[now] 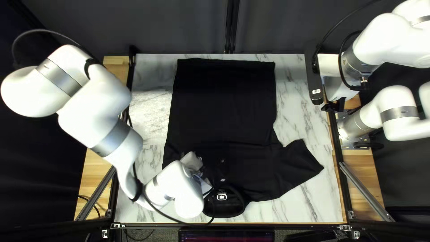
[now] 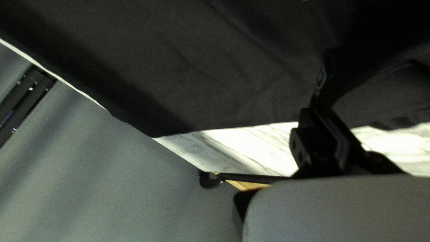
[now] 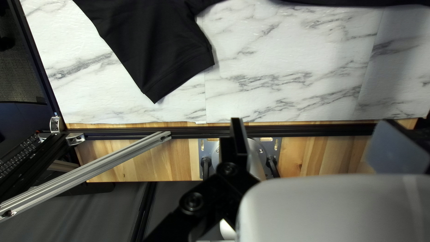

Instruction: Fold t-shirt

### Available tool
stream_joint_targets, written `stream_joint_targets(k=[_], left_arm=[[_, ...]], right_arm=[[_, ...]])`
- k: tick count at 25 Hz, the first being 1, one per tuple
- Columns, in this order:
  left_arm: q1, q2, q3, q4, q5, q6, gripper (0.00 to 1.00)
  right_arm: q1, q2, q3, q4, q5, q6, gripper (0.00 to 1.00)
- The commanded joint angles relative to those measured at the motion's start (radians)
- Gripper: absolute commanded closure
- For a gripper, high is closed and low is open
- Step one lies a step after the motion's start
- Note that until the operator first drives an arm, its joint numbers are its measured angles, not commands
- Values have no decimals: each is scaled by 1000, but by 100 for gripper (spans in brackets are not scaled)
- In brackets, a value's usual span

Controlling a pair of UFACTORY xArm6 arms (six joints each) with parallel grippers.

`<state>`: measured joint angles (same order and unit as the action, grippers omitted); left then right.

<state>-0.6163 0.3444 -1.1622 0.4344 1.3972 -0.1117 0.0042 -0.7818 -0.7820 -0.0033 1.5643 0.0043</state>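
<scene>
White marble table point(image 1: 302, 111), black t-shirt point(image 1: 225, 111) lying on it

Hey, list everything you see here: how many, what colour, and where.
Black short-sleeved t-shirt: one, black, spread on the tabletop, collar toward the near edge.
White marble-patterned tabletop: one, white and grey, under the t-shirt.
Dark curtain: one, dark grey, behind the far edge.
Black keyboard: one, black, beyond the table's corner frame.
Left gripper: one, white, black fingers shut on the t-shirt beside the collar.
Right gripper: one, white and black, open over the table's right edge.
</scene>
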Motion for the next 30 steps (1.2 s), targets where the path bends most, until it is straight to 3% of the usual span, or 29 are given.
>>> stream_joint_targets(k=[1, 9, 22, 23, 24, 30], left_arm=[[0, 0, 0, 0, 0, 0, 100], [2, 0, 3, -1, -6, -6, 100], [-22, 100, -54, 44, -16, 80, 100], [-21, 102, -52, 47, -24, 89, 39], [-16, 92, -38, 47, -33, 93, 0], [11, -70, 74, -15, -66, 91, 0]], right_arm=[[0, 0, 0, 0, 0, 0, 0], [0, 0, 0, 0, 0, 0, 0], [0, 0, 0, 0, 0, 0, 0], [0, 0, 0, 0, 0, 0, 0], [0, 0, 0, 0, 0, 0, 0], [0, 0, 0, 0, 0, 0, 0]])
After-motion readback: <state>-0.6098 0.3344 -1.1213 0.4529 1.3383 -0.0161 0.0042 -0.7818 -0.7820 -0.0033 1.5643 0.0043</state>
